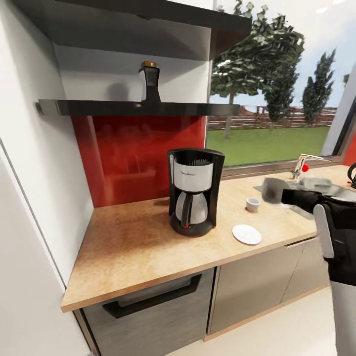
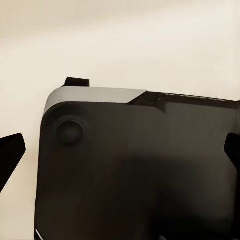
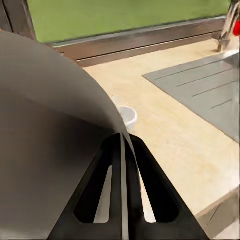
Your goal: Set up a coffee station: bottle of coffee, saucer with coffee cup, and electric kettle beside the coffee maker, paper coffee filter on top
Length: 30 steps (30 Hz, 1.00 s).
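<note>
Pinching the paper coffee filter edgewise, the right gripper is carrying it over the kitchen countertop, presumably leftward to cap the coffee maker.

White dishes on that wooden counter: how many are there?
2: a small cup right of the coffee maker, and a saucer nearer the counter's front edge. The robot's arm may hide others.

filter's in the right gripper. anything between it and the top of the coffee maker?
Nothing visible. The filter is over the counter; cup and saucer sit low, below the line to the coffee maker top.
</note>
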Motion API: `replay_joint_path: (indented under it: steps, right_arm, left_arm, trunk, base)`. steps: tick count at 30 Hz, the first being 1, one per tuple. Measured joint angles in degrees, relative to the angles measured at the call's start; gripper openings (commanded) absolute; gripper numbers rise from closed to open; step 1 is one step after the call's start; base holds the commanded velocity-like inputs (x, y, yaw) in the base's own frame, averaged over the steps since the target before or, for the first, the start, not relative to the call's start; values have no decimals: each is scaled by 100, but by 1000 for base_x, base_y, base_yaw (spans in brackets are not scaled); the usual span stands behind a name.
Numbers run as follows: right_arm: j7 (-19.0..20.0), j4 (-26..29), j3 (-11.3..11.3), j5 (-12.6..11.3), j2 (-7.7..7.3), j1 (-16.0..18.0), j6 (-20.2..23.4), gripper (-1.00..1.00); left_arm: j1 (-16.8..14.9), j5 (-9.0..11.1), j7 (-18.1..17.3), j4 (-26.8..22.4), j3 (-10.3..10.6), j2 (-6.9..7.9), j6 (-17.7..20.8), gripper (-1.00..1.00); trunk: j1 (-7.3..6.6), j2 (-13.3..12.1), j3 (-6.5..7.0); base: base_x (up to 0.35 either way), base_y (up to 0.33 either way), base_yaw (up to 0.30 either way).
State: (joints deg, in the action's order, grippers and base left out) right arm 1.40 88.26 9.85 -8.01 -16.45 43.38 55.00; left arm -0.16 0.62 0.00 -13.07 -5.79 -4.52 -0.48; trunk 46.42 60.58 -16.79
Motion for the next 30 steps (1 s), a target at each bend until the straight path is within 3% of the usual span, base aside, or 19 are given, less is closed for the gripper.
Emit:
replay_joint_path:
  steps: [3,6,7,9,11,13,14,16,18,20,25,26,28,30]
  right_arm:
    - [-3,-21,-17,26,-105,542,158,-100]
    - [-11,-216,-152,38,-215,1319,277,-100]
    - [-12,-776,-349,37,-261,1816,297,-100]
    - [-13,-1380,-478,42,-295,2270,305,-100]
    - [-12,-2373,-668,39,-317,2920,311,-100]
    - [13,-4440,-1327,43,-307,4214,316,-100]
    - [14,-5100,-1486,53,-290,4631,317,-100]
    - [6,-6524,-1686,47,-220,5601,316,-100]
    - [3,-7425,-1744,37,-75,6196,316,-100]
    - [3,-8012,-1762,39,108,6539,316,-100]
    - [14,-8672,-1781,63,271,6958,324,-100]
    - [115,-9010,-1759,41,329,7074,345,-100]
    - [327,-9083,-1770,49,351,7100,347,-100]
    - [887,-9121,-1759,59,351,7122,350,-100]
  left_arm:
    - [0,1,0,0,-1,-1,0,100]
    - [0,1,0,1,-3,-1,0,100]
    - [-1,-2,0,2,-3,-1,0,100]
    - [0,-3,0,1,-3,-1,1,100]
    - [0,-5,0,1,-3,-1,0,100]
    - [-1,-6,0,2,-2,-1,0,100]
    - [0,-6,0,1,-2,-1,0,100]
    - [0,-7,0,1,-3,-1,0,100]
    - [0,-7,0,1,-2,-1,2,100]
    - [0,-7,0,1,-3,-1,1,100]
    - [0,-13,0,3,-3,4,4,100]
    - [0,-15,0,4,-3,7,1,100]
    - [0,-15,0,7,-3,10,1,100]
    - [0,-15,0,9,-3,14,0,100]
  trunk:
    - [0,0,-1]
    - [0,0,0]
    - [0,-1,0]
    - [0,0,-1]
    - [0,-1,0]
    - [0,-1,1]
    - [0,0,0]
    - [0,1,0]
    - [0,1,0]
    - [0,0,-1]
    - [0,0,-1]
    - [0,-1,-1]
    - [0,0,-1]
    - [0,0,-1]
  base:
    - [0,0,0]
    - [0,0,0]
    - [0,0,0]
    - [0,0,0]
    - [0,0,0]
    - [0,0,0]
    - [0,0,0]
    - [0,0,0]
    - [0,0,0]
    - [0,0,0]
    - [0,0,0]
    - [0,0,0]
    - [0,0,0]
    - [0,7,0]
